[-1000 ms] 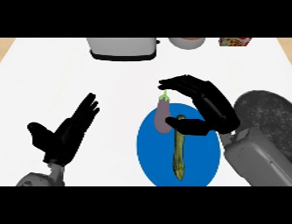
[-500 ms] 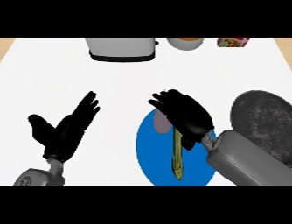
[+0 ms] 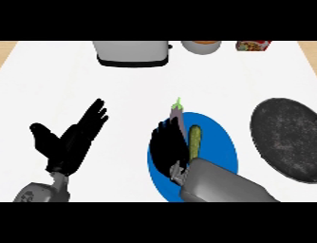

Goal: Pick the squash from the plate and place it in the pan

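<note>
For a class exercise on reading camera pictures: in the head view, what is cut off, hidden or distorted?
Head view: the toaster, a bowl and a box are cut by the top edge; the right robot hand hides much of the squash and of the blue plate, which looks taller than wide; the pan runs off the right edge; lighting is even, without glare.

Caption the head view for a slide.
Right hand lowered left of the squash on the blue plate; pan waits empty, left hand rests open.

Right hand [image 3: 170, 144] left of squash [image 3: 195, 141]; plate [image 3: 221, 142] beneath
</note>
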Motion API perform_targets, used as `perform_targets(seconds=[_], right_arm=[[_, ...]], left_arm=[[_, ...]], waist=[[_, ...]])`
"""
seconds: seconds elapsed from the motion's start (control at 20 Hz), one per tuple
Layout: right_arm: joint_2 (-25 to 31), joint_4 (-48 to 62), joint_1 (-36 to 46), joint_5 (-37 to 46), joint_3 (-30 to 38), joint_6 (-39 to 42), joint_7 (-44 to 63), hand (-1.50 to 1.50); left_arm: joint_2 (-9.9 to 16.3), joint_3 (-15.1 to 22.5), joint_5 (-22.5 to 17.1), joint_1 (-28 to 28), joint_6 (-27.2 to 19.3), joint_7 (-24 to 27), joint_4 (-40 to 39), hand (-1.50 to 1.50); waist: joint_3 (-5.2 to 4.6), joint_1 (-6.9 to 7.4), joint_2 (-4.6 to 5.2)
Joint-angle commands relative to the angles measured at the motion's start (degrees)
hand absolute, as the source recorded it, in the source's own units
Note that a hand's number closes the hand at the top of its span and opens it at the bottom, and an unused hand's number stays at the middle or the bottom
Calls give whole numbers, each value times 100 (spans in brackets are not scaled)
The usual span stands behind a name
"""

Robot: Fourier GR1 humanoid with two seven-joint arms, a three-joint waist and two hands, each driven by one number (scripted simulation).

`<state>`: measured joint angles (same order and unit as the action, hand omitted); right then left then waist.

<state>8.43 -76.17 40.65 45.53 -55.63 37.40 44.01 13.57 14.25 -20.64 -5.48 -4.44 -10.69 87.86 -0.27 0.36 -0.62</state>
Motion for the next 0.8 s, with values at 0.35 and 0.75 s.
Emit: perform_targets(seconds=[0.35, 0.75], right_arm=[[-831, 145, -561, -735, -502, 866, 2342, -150], [-836, 118, -695, 73, -624, 981, 2332, -150]], left_arm=[[20, -4, 79, 209, 228, 172, 18, 0], [25, -90, 60, 416, 268, 54, 232, 0]], waist=[[21, 70, 39], [23, -8, 33]])
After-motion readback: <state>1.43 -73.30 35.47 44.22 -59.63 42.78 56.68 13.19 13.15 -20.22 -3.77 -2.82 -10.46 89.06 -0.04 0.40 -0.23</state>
